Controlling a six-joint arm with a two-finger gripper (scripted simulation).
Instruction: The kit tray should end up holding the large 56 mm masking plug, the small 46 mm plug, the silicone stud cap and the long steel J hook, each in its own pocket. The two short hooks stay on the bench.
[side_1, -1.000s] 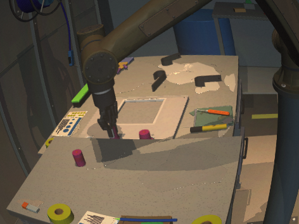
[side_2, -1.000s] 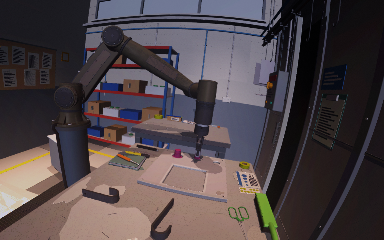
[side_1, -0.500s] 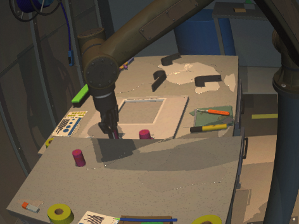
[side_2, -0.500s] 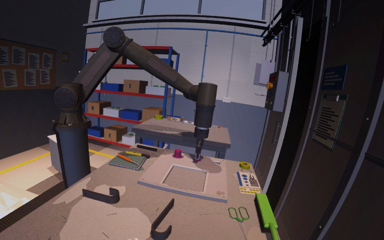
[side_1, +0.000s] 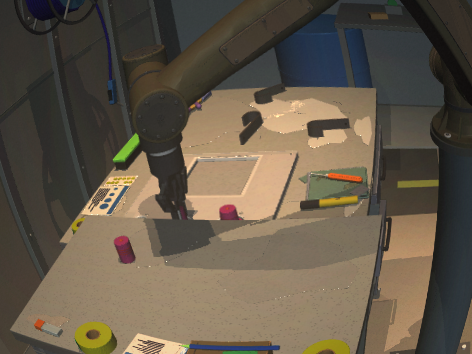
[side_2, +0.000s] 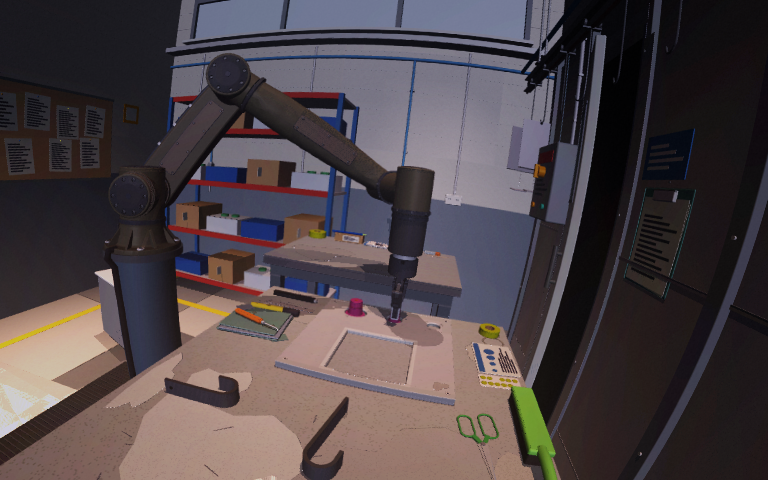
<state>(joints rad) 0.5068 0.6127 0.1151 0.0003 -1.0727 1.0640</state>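
Note:
A magenta plug (side_2: 395,320) sits at the far corner of the kit tray (side_2: 371,358), and my gripper (side_2: 396,316) is closed around it, low over that corner. In the side camera only a sliver of the plug (side_1: 182,214) shows under my gripper (side_1: 176,209); I cannot tell which plug it is. A second magenta plug (side_2: 356,306) stands at the tray's far edge (side_1: 228,212). A third magenta cylinder (side_1: 124,249) stands on the nearer table. The long J hook (side_2: 324,436) and two short hooks (side_2: 202,391) (side_1: 327,126) lie on the bench beyond the tray (side_1: 235,182).
A green notepad (side_1: 337,184) with an orange tool and a yellow marker (side_1: 330,202) lies right of the tray. A green bar (side_1: 126,149), scissors (side_2: 477,427) and a printed card (side_1: 111,194) lie on its other side. Tape rolls (side_1: 95,337) sit on the nearer table.

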